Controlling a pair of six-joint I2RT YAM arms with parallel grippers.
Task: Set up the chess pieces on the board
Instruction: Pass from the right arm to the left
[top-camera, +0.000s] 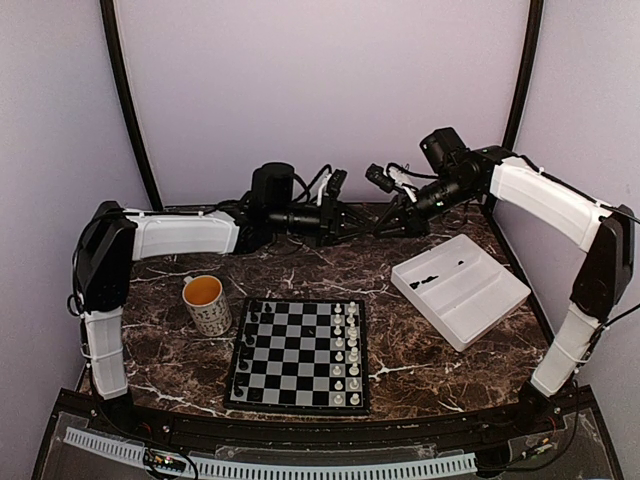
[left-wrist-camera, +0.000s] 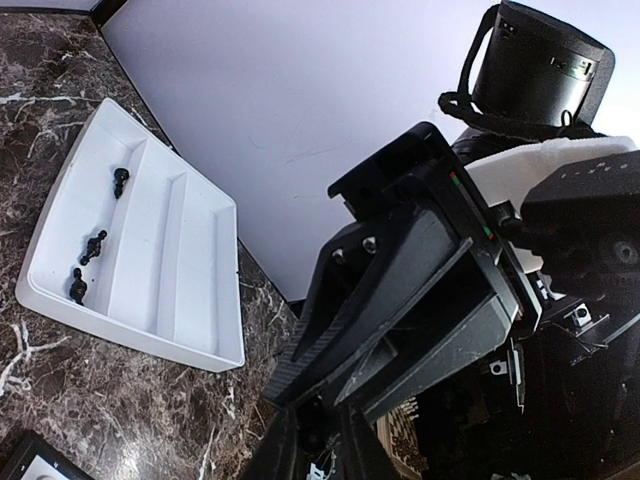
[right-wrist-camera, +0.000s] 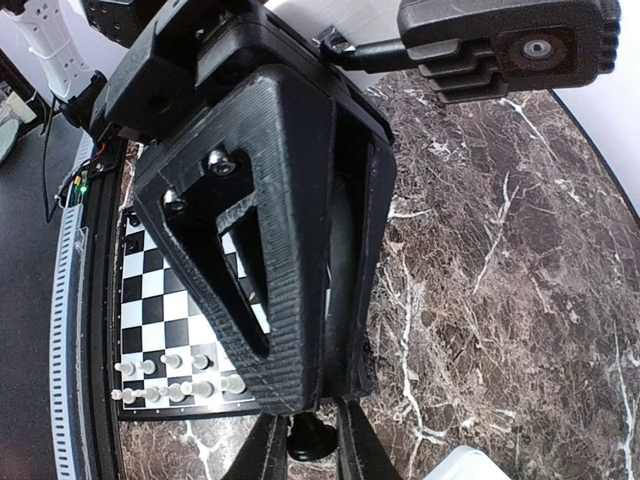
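- The black piece (right-wrist-camera: 312, 440) is hanging in the air over the back of the table (top-camera: 420, 350), well apart from the board (top-camera: 295, 352). The right gripper (right-wrist-camera: 312, 462) is pinching it low down, with the base showing between its fingers.
- The left gripper (left-wrist-camera: 320, 455) is pointing nose to nose at the right one, its tips just at the piece's upper end. Its jaws are looking nearly together, but I cannot tell whether they are biting the piece or only sitting beside it (both wrist views are hiding the contact).
- I'm reading this as a hand-over from right to left, since the black side of the board is lying on the left arm's side.
- Doing it well: the left should be clamping the upper part squarely before the right is letting go. The right should then be opening only slightly and backing straight out, not sideways, so nothing is twisting the piece.
- The piece is tiny and probably slick, so an off-centre pinch is risking a squirt-out. A drop here is landing on the table, not in the tray (top-camera: 490, 300).
- On the board, white pieces (top-camera: 347, 355) are filling the right-hand files and black pieces (top-camera: 250, 340) are filling only part of the left-hand files. Three spare black pieces (left-wrist-camera: 93, 245) are lying in the tray.
- After the hand-over the left arm is needing a clean descent onto a free left-edge square, keeping off the mug (top-camera: 207, 303) beside the board.
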